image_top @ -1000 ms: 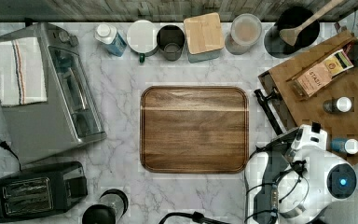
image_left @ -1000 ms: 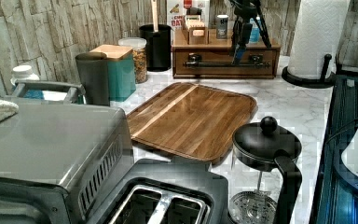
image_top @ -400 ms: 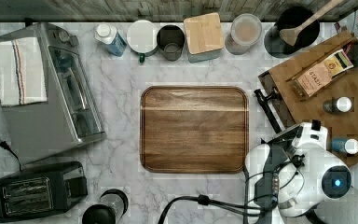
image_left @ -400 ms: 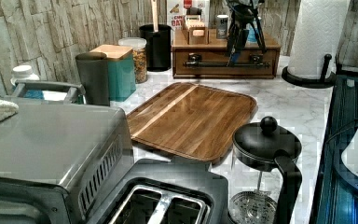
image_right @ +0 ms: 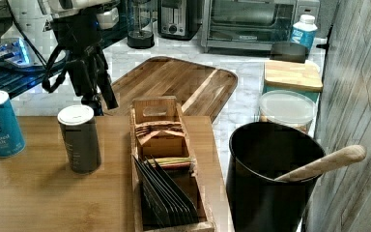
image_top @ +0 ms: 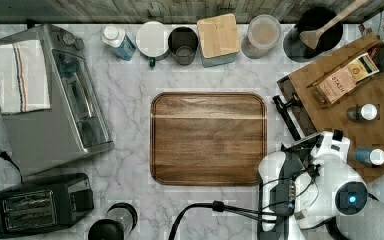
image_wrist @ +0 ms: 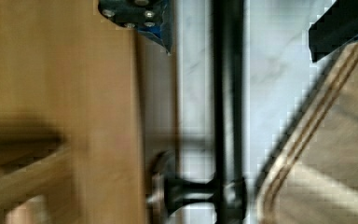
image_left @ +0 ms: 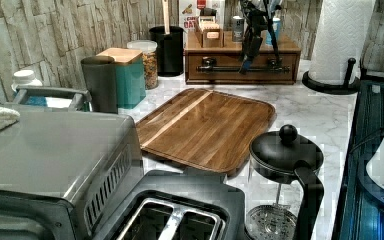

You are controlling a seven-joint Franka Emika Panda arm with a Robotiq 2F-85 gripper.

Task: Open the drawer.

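Tray point(image_top: 208, 137) is seen at the top view's centre, with the drawer point(image_left: 242, 61) shut in the cabinet at the top view's right. Gripper point(image_wrist: 242, 25) is held over the handle point(image_wrist: 227, 102), fingers spread either side of the bar, apparently so it can be clamped and pulled.

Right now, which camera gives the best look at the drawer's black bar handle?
The wrist view: the handle runs down the frame, one post visible, with the fingers either side. The left view shows it whole but far off. The top view shows part.
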